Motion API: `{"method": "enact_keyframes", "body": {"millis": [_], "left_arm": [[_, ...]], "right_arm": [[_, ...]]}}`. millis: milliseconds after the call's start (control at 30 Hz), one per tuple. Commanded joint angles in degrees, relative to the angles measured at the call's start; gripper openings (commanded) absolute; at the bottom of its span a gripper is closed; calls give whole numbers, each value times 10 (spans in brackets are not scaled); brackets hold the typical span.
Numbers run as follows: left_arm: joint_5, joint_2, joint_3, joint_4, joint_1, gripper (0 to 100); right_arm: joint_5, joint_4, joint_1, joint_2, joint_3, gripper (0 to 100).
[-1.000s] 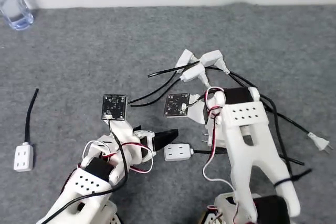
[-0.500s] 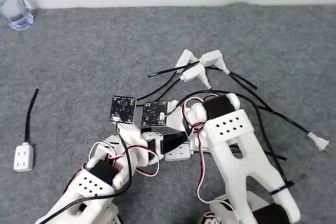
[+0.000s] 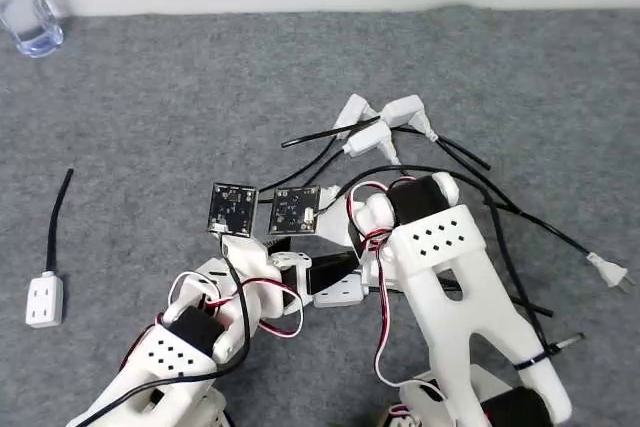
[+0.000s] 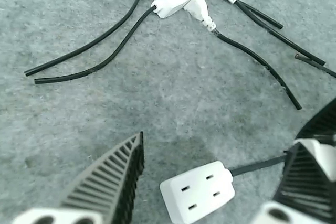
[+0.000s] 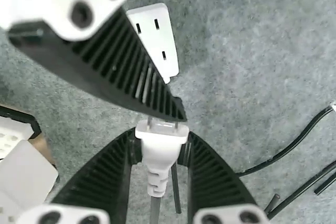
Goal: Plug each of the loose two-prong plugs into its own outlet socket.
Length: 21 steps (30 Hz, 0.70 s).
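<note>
At the near centre of the grey worktop (image 3: 150, 127), the left end effector (image 4: 218, 148) stands spread wide. Its black ribbed fingers (image 4: 113, 182) lie on either side of a white outlet socket (image 4: 197, 192), apart from it. The socket lies flat with its slots facing up, and its black cord runs off to the right. Just beside it, the right end effector (image 5: 160, 136) pinches a white two-prong plug (image 5: 159, 156) by its body. The prongs point toward the socket, and one finger of the left arm crosses between plug and socket. Whether the prongs touch that finger cannot be told. In the high view both arms come in from the near edge and meet over this socket.

Well to the left lies a second outlet socket (image 3: 45, 299), its short black cord trailing away toward the far side. Near the right edge lies a loose plug (image 3: 605, 269) on a long black cord. Farther back at centre sits a cluster of white plugs (image 3: 375, 122), some touching one another, with black cords (image 3: 300, 172) fanning out. A clear container (image 3: 28, 12) stands in the far left corner.
</note>
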Motion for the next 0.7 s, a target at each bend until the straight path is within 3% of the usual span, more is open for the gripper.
{"method": "enact_keyframes", "body": {"millis": [0, 300, 667], "left_arm": [[1, -1, 6, -12, -1, 392], [1, -1, 7, -11, -2, 392], [1, -1, 7, -11, -2, 392]], "right_arm": [[-17, 19, -28, -29, -46, 8], [-36, 22, -51, -127, -48, 8], [-36, 35, -50, -129, -49, 8]]}}
